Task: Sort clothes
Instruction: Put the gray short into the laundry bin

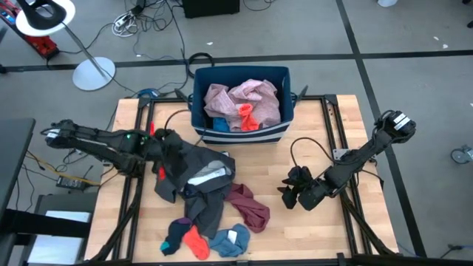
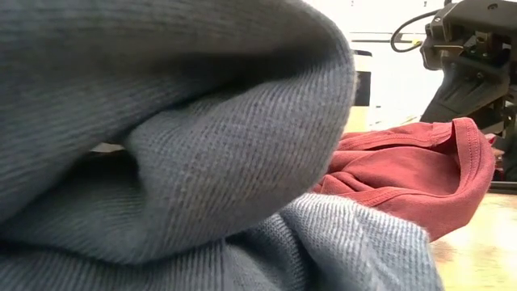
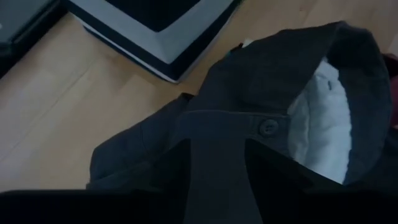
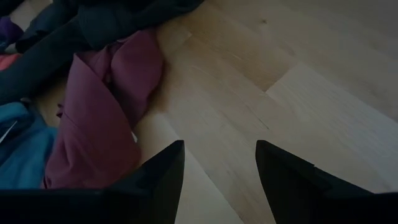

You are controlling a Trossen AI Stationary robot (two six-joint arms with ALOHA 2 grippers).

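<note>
**A:** Clothes [image 1: 207, 199] are what you're sorting, and most lie heaped at the centre and lower centre of the high view, on the wooden table [image 1: 325, 229]. Everything is soft, light and floppy; nothing will hold its shape, so pinch a fold or hem and expect the rest to trail.

**B:** Which piece are you on?

**A:** Your left gripper [image 1: 164, 142], left of centre, sits at the dark grey garment [image 1: 194, 168]. In the left wrist view its fingers are open around a buttoned strap of that garment [image 3: 217, 134], pale lining beside it. It is the bulkiest piece; it may drag its neighbours.

**B:** And the count?

**A:** Loose on the table I make out one dark grey garment, one maroon piece [image 1: 247, 207], one blue piece [image 1: 230, 240], one orange-red sock-sized item [image 1: 196, 242], and one small dark item [image 1: 174, 238] at lower left of the heap. In the blue bin [image 1: 199, 111], upper centre: pale pink fabric [image 1: 244, 100] and one orange-red scrap [image 1: 247, 117].

**B:** Your right gripper [image 1: 290, 193]?

**A:** Right of centre, low over bare wood, fingers apart and empty, near the maroon piece [image 4: 106, 124].
</note>
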